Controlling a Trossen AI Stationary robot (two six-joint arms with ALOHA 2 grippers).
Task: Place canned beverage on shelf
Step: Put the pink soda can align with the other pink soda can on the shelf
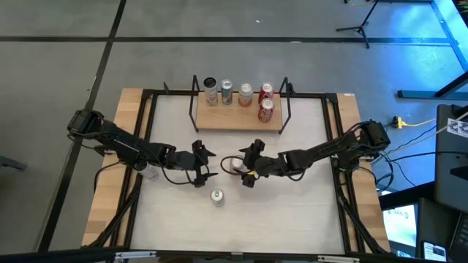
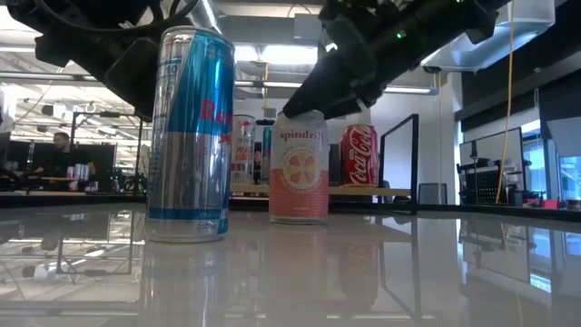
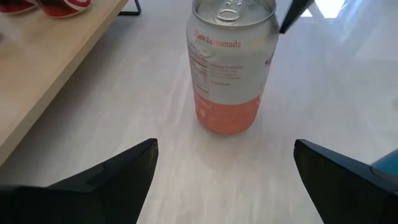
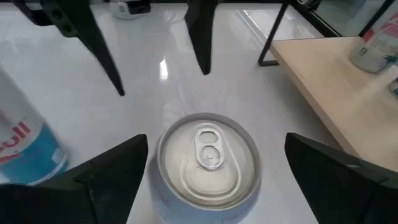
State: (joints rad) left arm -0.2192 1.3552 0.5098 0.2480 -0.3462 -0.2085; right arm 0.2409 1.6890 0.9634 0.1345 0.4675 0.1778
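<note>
A pink-and-silver canned beverage (image 1: pixel 230 165) stands upright on its base on the white table, between my two grippers. My right gripper (image 4: pixel 216 142) is open, one finger on each side of the can's top (image 4: pixel 208 158), with a gap showing on both sides. My left gripper (image 3: pixel 225 146) is open too and points at the can (image 3: pixel 230 68) from the table's left, a short way off. The shelf (image 1: pixel 238 123), a light-wood board with black rod uprights, stands at the far side. It carries several upright cans.
A tall blue-and-silver can (image 1: pixel 217 196) stands on the table nearer the front edge, close to both grippers (image 2: pixel 191 136). A black frame (image 1: pixel 333 131) runs round the white table top. Bare table lies between the pink can and the shelf's near edge.
</note>
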